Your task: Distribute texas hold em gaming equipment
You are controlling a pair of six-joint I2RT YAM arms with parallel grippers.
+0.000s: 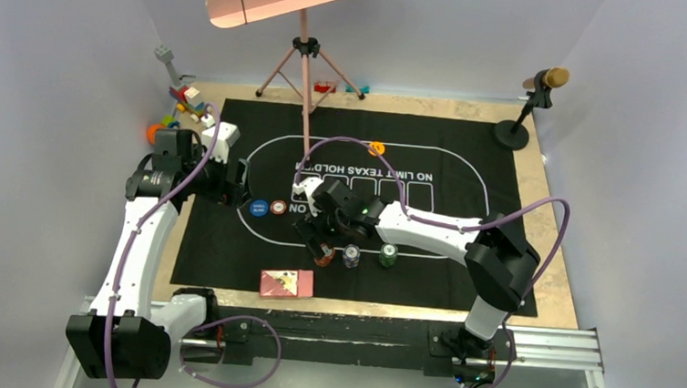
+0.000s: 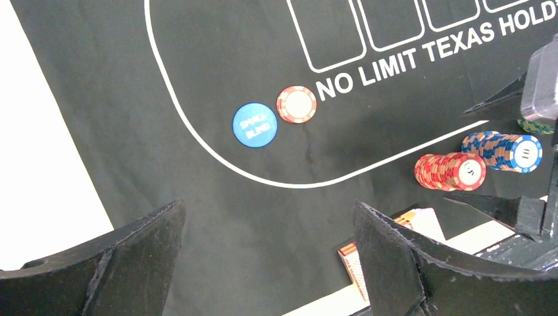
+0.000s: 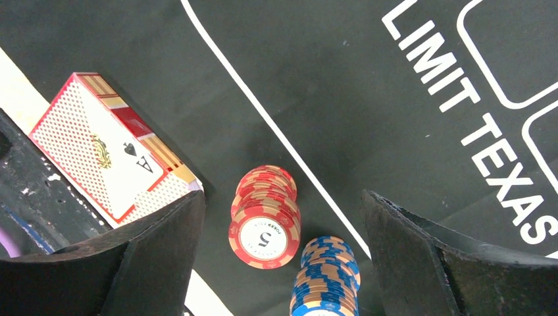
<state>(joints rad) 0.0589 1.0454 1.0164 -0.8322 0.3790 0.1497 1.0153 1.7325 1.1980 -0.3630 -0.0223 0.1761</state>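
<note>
Black felt mat (image 1: 225, 268) on a tan table (image 1: 552, 295), grey walls around. Top view: we see the red chip stack (image 1: 323, 257), blue chip stack (image 1: 351, 257) and green chip stack (image 1: 389, 255) in a row near the mat's near edge, with the card box (image 1: 286, 283) nearer and to their left.

Left wrist: left gripper (image 2: 268, 207) released, fingers wide, nothing held. It's over bare mat near the blue button (image 2: 254, 124), with a single red chip (image 2: 296, 104) just beside that.

Right wrist: right gripper (image 3: 281, 196) released, spread wide above the red chip stack, not gripping it.

Red chip stack (image 3: 264, 217) beside card box (image 3: 112, 148)
</note>
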